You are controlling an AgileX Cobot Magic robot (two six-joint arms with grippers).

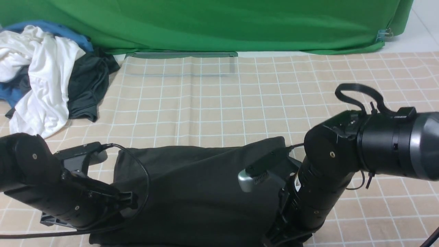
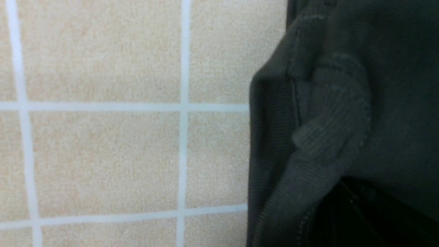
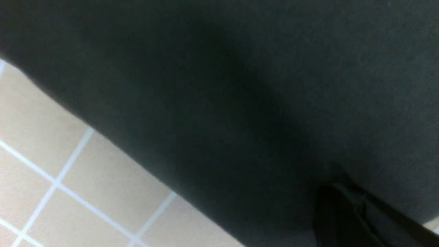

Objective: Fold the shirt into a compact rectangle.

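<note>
The black shirt (image 1: 199, 192) lies as a wide folded slab at the near edge of the table, between my two arms. My left gripper (image 1: 132, 200) reaches in low at the shirt's left edge. In the left wrist view a ribbed hem of the shirt (image 2: 343, 103) bunches right against the dark left gripper (image 2: 360, 216), which is shut on the cloth. My right gripper (image 1: 284, 233) points down at the shirt's near right corner. In the right wrist view the shirt (image 3: 240, 85) fills most of the picture and wraps the shut right gripper (image 3: 353, 219). The fingertips themselves are hidden by cloth.
A heap of white, blue and dark garments (image 1: 44, 75) sits at the far left. The beige checked tablecloth (image 1: 240, 103) stretches back to a green backdrop (image 1: 223, 24), with a grey strip (image 1: 181, 55) at its foot.
</note>
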